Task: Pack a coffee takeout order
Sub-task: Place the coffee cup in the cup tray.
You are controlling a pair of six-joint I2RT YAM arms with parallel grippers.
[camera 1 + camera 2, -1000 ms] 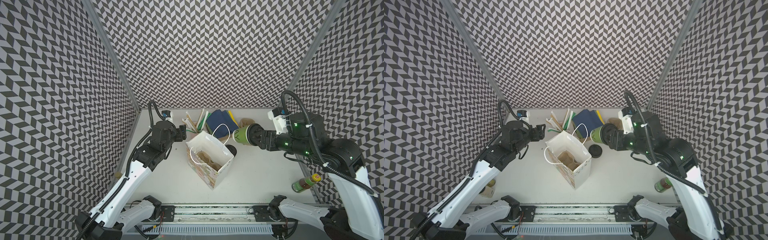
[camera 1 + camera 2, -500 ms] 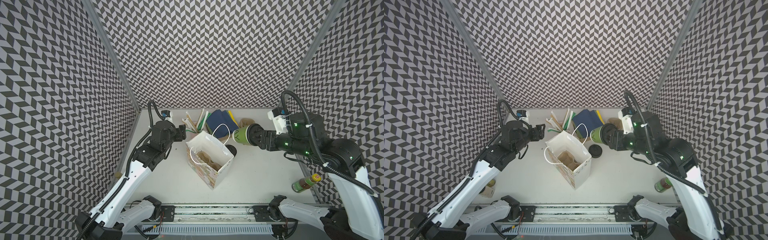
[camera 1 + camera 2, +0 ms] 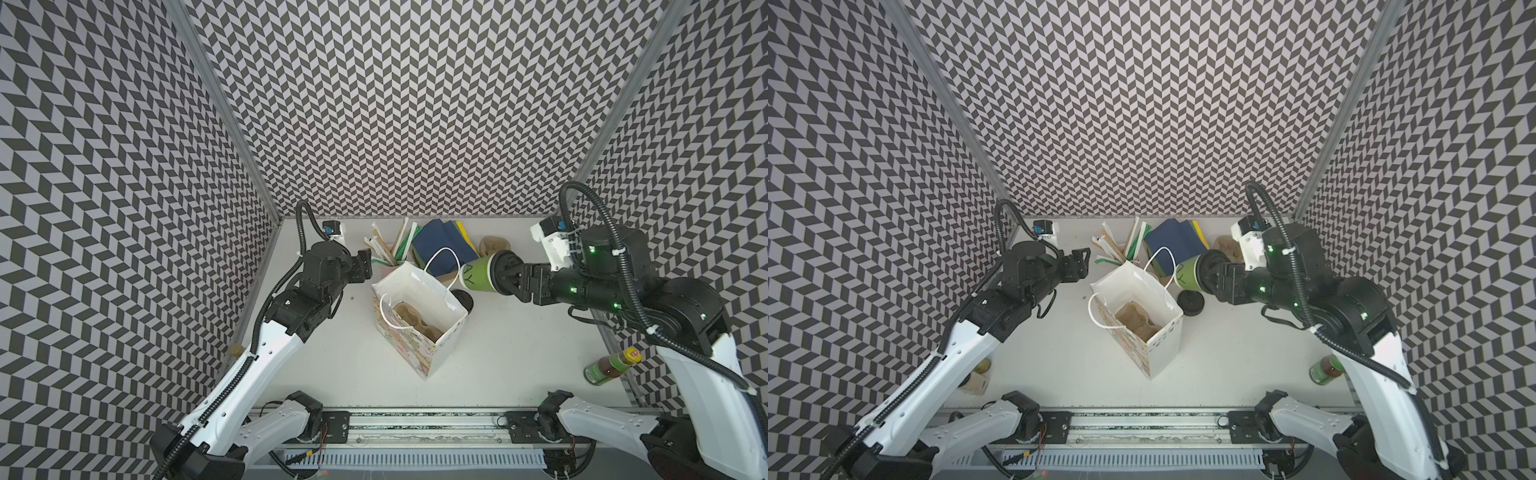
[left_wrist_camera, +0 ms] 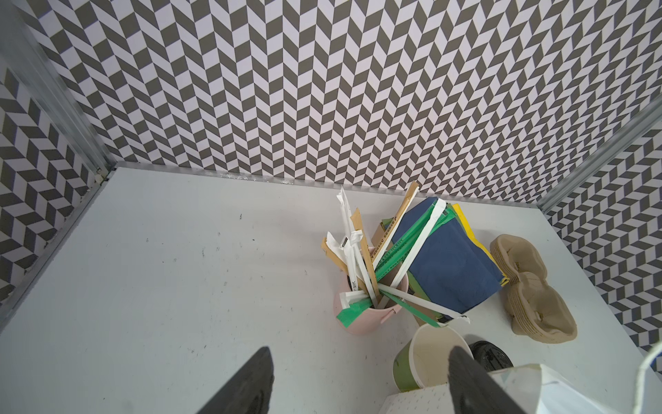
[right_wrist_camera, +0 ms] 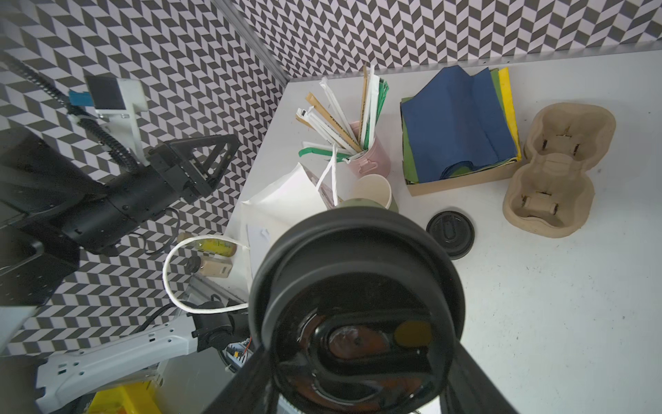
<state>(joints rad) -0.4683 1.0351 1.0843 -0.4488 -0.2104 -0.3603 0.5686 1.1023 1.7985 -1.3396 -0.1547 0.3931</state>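
A white table point(image 3: 519, 353) sits inside walls of black and white zigzag pattern, with two robot arms reaching in from the near edge. The right gripper point(image 3: 498, 274) is clamped around a green cup point(image 3: 476, 274) at its lidded end. The cup lies on its side in the air, its base pointing toward a white paper bag point(image 3: 415, 286) and ending just beside the bag's rim. In the right wrist view the cup's black lid point(image 5: 358, 286) fills the frame between the two fingers.

The bag stands open in the middle of the table, and a tan cup carrier point(image 3: 415, 322) rests inside it. A loose lid point(image 3: 464, 300) lies flat on the table just beside the bag. A second cup point(image 4: 426, 355), open and white inside, stands near a pink pot point(image 4: 361, 315) full of wrapped straws. Dark blue napkins point(image 3: 442, 245) lie in a cardboard tray by the back wall, beside a stack of carriers point(image 5: 559, 161).

The left gripper point(image 3: 365, 266) hangs near the bag's left side, fingers spread, holding nothing.
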